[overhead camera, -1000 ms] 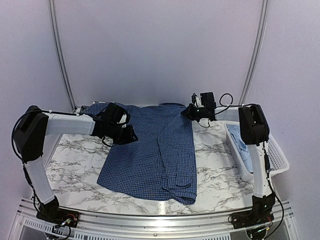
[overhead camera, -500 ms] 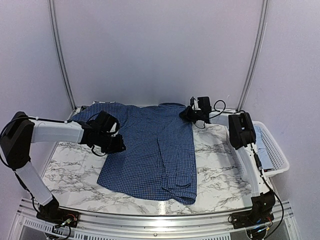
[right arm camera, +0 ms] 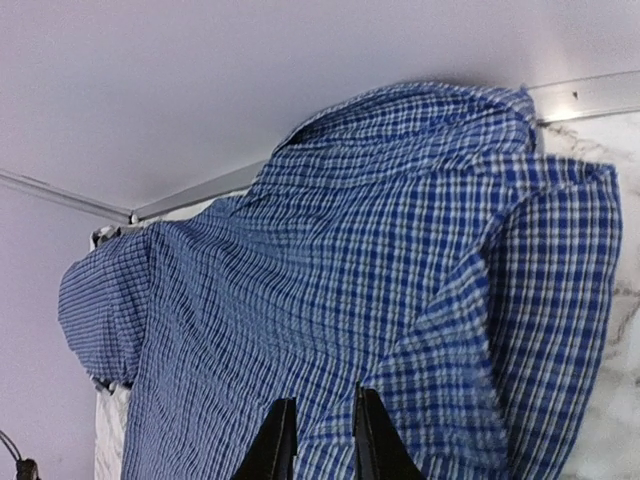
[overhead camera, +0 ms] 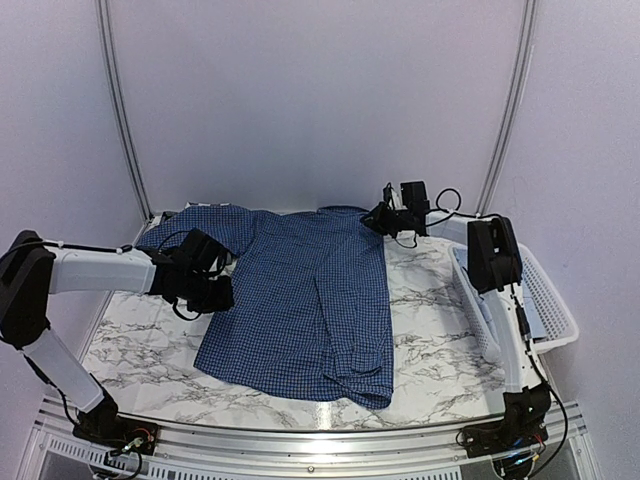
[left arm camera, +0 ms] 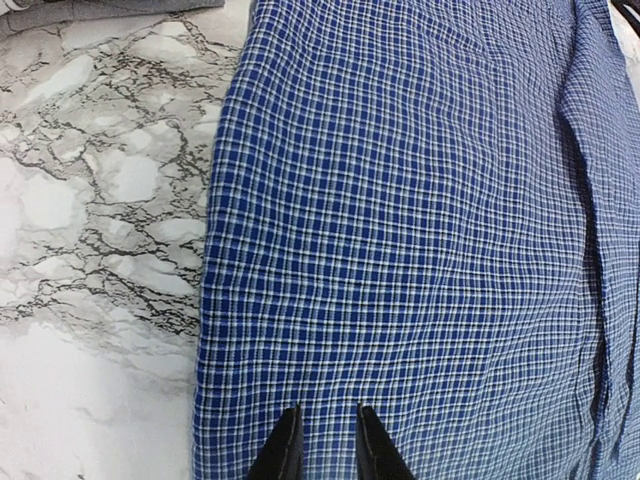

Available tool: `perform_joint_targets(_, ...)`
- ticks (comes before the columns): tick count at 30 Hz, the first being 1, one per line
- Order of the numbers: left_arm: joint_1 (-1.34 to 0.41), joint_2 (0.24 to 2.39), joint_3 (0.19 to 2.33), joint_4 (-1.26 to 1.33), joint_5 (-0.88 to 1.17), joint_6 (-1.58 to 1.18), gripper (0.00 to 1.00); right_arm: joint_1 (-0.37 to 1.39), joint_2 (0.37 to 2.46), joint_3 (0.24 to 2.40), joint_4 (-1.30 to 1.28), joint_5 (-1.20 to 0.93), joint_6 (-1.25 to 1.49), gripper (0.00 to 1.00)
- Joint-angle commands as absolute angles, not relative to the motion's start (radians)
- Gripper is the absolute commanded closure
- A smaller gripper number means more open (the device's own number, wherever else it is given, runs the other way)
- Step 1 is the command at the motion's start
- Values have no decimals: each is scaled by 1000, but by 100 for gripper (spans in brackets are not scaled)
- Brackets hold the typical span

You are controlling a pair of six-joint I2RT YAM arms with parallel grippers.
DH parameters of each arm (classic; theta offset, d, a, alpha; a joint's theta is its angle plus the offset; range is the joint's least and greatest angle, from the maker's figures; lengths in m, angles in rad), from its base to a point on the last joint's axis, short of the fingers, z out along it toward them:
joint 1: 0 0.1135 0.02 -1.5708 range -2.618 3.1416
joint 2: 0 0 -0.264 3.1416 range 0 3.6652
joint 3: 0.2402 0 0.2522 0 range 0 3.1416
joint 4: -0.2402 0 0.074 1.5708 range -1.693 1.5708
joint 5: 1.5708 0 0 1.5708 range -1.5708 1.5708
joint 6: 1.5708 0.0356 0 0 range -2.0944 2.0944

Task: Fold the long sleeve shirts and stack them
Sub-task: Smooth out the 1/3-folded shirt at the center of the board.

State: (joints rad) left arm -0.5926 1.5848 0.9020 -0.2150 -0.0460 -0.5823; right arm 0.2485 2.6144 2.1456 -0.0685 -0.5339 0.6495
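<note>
One dark blue shirt (overhead camera: pixel 310 300) is laid at the tabletop's (overhead camera: pixel 430 310) centre, barely folded, nothing stacked; the left gripper (overhead camera: pixel 220 295) at 9 o'clock and right gripper (overhead camera: pixel 375 221) at 1 o'clock are held with jaws narrowly apart.

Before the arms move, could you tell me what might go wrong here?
The dark blue shirt bunches against the back rail by the right tool; it could snag there.
Its side toward the white basket lies doubled over, lumpy at the near corner, so folding now may trap creases.
The right arm stands close to that basket and may knock it.
</note>
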Motion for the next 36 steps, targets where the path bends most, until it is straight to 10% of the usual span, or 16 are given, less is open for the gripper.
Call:
perform_joint_targets(1,-585,1555,891,-249,-83,-575,81,292,2438,1978,-19,-577,630,83)
perform_joint_targets(19,-563,1529,837,-299,-171,-580,79,376,2397,1686,126,-557,664,85)
perform_joint_targets(36,-563,1515,768,-312,-153,-586,53,303,2468,1838,-84,-461,574,86)
